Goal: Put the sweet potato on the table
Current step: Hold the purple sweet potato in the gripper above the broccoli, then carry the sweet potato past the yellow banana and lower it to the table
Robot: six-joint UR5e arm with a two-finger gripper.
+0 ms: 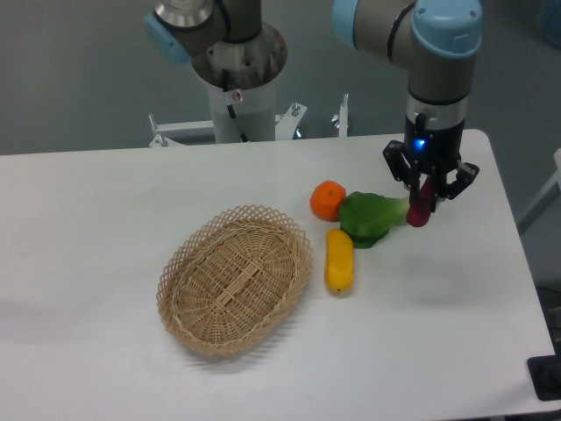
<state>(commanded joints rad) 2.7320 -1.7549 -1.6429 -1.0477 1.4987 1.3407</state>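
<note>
A: What is seen nearest the camera?

B: An oval woven wicker basket [235, 279] is set on the large white flat table [105, 202], towards the front and left of centre. Nothing can be made out inside it.

A: And just behind it?

B: A yellow oblong toy vegetable [339, 260] is laid just right of the basket's rim, end pointing away. Past its far end a green leafy toy vegetable [372, 217] is found, and a round orange toy fruit [328, 200] is placed at the green one's left, touching or nearly so.

A: Where is the small slender magenta-purple sweet potato [421, 204]?

B: It is pinched between the fingers of the black two-finger tool [429, 186], hung steeply with its lower end seen in front of the pale stalk end of the green vegetable. That lower end is well clear of the table.

A: What is seen farthest back?

B: The grey and light-blue arm [436, 53] is seen rising above the tool, and the arm's white pedestal base [238, 96] is mounted at the table's far edge.
</note>
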